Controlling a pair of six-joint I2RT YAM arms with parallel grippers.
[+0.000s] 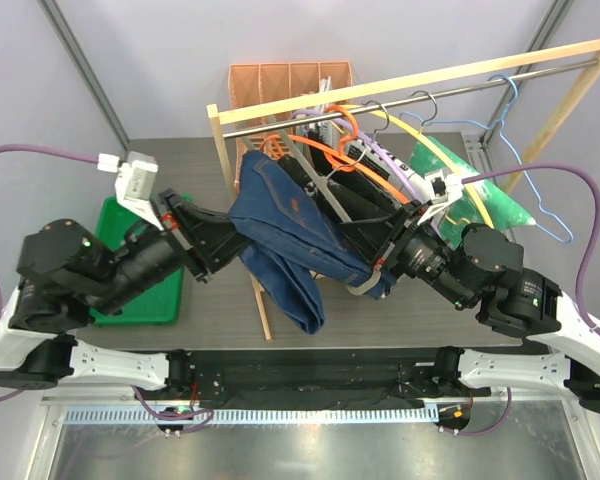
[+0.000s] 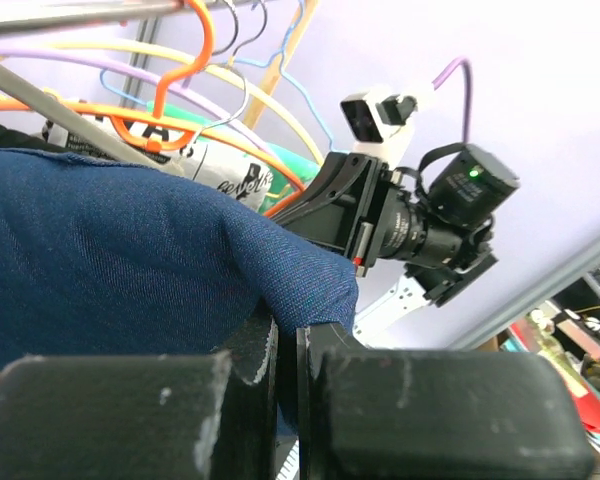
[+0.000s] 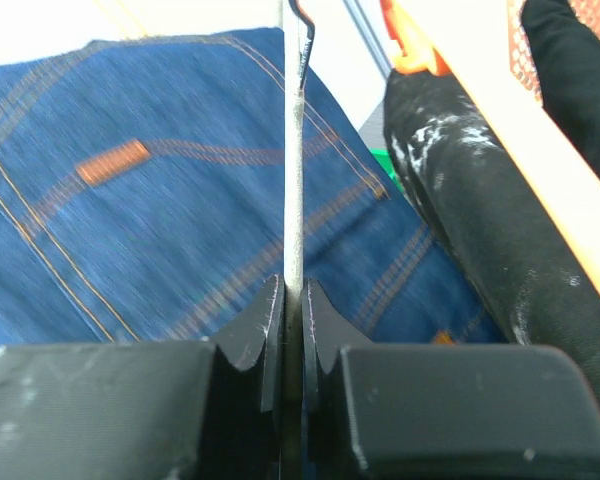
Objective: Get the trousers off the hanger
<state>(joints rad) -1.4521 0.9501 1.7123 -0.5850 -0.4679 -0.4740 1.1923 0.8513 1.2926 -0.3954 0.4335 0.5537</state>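
The navy blue trousers (image 1: 280,235) hang over a grey hanger (image 1: 330,205) beside the wooden rack. My left gripper (image 1: 237,238) is shut on a fold of that blue cloth (image 2: 130,250), with the fabric pinched between its fingers (image 2: 288,345). From the right, my right gripper (image 1: 375,272) is shut on the hanger's thin grey bar (image 3: 293,150), which runs straight up from its jaws (image 3: 292,310). Behind the bar lies the stitched blue denim (image 3: 130,200). Black trousers with white speckles (image 3: 470,210) hang to the right on an orange hanger (image 3: 420,45).
A wooden rack rail (image 1: 410,80) with its post (image 1: 238,200) carries several coloured hangers (image 1: 500,130). A terracotta organizer (image 1: 290,85) stands at the back, a green tray (image 1: 115,225) at the left, and a green bag (image 1: 480,195) at the right.
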